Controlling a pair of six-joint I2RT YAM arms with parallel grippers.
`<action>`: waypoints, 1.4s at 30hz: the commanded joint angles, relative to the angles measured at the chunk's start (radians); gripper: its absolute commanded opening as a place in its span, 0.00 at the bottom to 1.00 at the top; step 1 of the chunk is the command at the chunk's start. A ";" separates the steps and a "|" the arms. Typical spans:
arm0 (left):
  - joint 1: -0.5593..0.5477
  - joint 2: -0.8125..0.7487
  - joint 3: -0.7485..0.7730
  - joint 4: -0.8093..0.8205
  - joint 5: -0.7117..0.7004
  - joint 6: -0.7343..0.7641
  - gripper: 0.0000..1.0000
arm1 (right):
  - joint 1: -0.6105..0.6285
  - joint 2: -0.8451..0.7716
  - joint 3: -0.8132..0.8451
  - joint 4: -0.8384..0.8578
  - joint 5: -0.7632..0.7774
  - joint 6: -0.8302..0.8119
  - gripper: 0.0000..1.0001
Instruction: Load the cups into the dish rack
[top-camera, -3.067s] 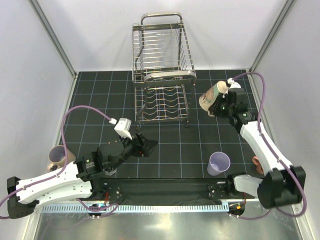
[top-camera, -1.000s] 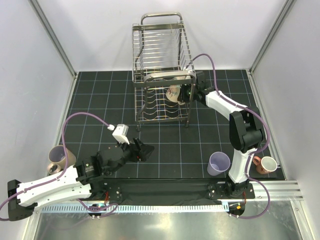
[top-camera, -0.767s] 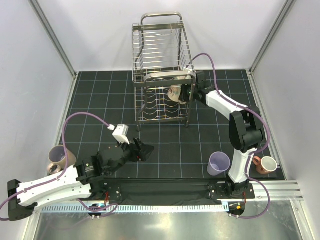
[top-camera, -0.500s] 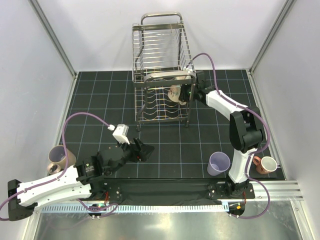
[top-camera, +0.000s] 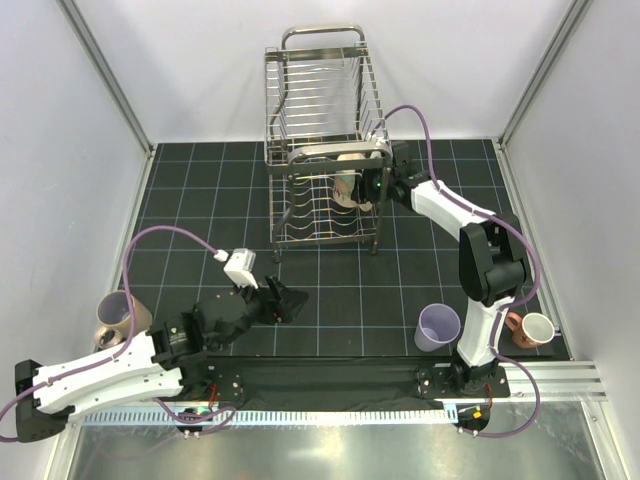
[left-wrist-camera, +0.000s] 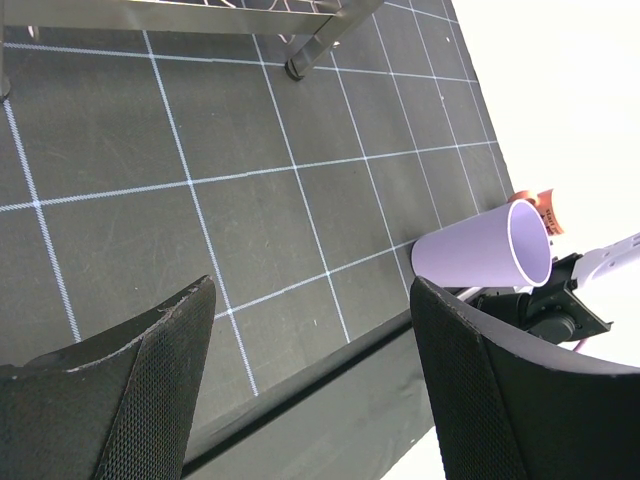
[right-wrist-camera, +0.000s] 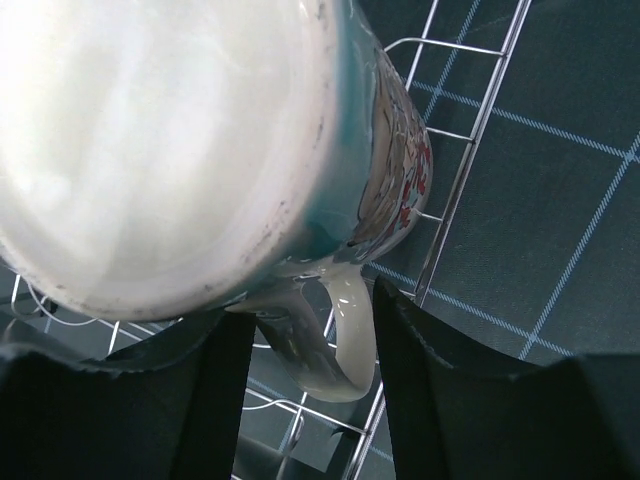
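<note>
The dish rack (top-camera: 330, 152) hems in the right end effector (right-wrist-camera: 310, 325). Its wires run close along 1 side and underneath, and the mug (right-wrist-camera: 200, 140), whose handle fills the gap between the 2 fingers, blocks the way ahead. The left end effector (left-wrist-camera: 310, 295) is spread wide with nothing between its fingers. Bare worktop (left-wrist-camera: 250, 150) runs from it up to the rack. The lavender tumbler (left-wrist-camera: 490, 255) stands off to its right, well apart.

Steel and glaze
The rack (top-camera: 323, 152) is gleaming as polished wire; the mug (right-wrist-camera: 200, 130) is shining, smoothly glazed.
</note>
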 joint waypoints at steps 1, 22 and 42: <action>-0.004 -0.018 -0.010 -0.009 -0.012 -0.013 0.77 | -0.001 -0.078 0.017 0.041 -0.007 0.012 0.52; -0.004 -0.012 -0.010 -0.024 -0.029 -0.018 0.77 | -0.013 0.052 0.081 0.147 -0.048 0.026 0.31; -0.003 0.025 -0.005 -0.018 -0.012 -0.041 0.77 | -0.028 0.166 0.213 0.162 0.001 0.035 0.29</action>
